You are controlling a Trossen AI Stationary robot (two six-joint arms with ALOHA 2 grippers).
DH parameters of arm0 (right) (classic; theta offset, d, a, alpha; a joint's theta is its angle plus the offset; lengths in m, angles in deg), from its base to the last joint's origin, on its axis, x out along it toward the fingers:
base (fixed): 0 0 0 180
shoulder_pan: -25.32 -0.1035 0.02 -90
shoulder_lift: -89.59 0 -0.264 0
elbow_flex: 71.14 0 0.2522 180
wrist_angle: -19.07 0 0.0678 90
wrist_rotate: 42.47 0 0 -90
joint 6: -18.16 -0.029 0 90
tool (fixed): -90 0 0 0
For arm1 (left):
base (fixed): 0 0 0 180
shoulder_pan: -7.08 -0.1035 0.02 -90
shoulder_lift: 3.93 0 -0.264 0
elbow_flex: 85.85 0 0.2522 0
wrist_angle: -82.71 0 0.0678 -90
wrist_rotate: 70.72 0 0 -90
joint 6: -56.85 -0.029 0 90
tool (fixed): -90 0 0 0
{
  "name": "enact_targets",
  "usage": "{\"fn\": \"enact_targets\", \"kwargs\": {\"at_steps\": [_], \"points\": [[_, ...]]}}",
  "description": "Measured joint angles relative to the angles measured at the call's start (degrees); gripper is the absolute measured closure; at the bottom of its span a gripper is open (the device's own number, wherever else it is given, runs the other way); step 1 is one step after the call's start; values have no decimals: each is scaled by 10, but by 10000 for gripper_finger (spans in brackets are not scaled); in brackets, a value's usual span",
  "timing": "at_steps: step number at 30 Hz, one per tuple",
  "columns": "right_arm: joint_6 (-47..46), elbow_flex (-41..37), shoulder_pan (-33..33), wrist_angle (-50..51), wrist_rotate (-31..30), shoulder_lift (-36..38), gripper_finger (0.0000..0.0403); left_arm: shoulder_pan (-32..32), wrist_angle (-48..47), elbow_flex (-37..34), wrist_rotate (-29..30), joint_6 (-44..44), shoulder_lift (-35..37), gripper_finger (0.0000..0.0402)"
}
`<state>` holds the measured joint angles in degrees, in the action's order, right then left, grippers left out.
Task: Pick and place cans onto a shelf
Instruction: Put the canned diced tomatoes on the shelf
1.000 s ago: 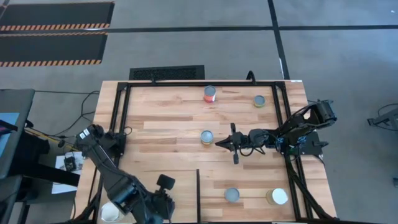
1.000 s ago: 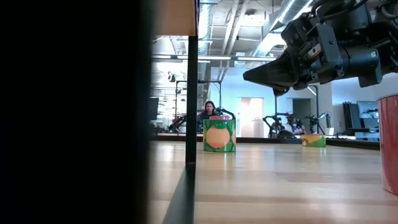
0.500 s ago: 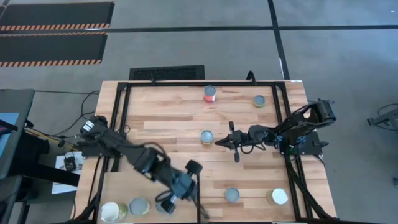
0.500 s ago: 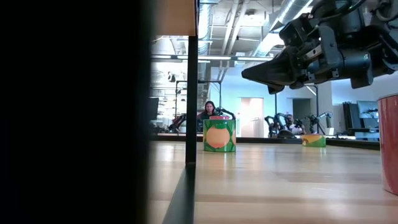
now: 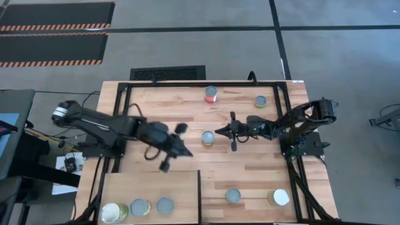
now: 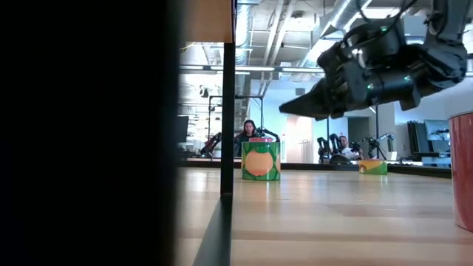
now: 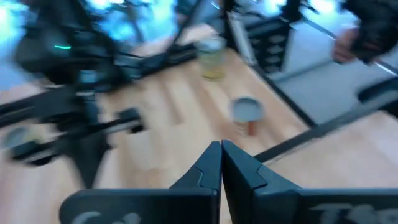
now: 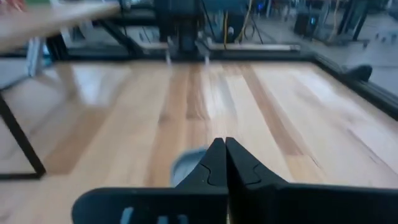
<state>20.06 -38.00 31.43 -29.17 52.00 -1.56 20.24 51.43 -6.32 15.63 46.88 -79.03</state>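
The pale shelf (image 5: 150,187) at the near left has a dark divider (image 5: 199,194) and carries three cans: a white-topped one (image 5: 112,212) and two grey-topped ones (image 5: 139,207) (image 5: 165,205). A yellow-green can (image 5: 207,137) stands at the table's middle and also shows in the low view (image 6: 261,160). My left gripper (image 5: 186,152) (image 7: 221,149) is shut and empty, left of that can and a little nearer. My right gripper (image 5: 219,132) (image 8: 225,144) is shut and empty. It points left, just right of that can's top (image 8: 189,165), and hangs above it in the low view (image 6: 284,112).
A red-labelled can (image 5: 211,94) and a yellow-green can (image 5: 260,101) stand near the far edge. A grey-topped can (image 5: 233,196) and a white-topped can (image 5: 279,197) stand at the near right. A black frame (image 5: 125,106) runs round the table. A person sits far off in the room (image 6: 248,129).
My left arm has swung from the shelf at the near left up and toward the table's middle. A third can that it covered now stands free on the shelf. My right gripper has gone a little left and toward the far edge, closer to the middle can.
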Motion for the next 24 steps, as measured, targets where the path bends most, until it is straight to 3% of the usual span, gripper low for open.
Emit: {"fn": "enact_targets", "kwargs": {"at_steps": [6,15,20,24], "points": [[26,71,-9,177,3,2,381,-46,68,-119,65,15,98,401],[30,218,-77,594,2,63,347,-70,86,-204,167,32,199,401],[-25,280,-151,784,-9,91,317,-70,107,-247,205,39,242,401],[-78,304,-251,889,-43,92,277,-70,138,-278,206,58,271,401]]}}
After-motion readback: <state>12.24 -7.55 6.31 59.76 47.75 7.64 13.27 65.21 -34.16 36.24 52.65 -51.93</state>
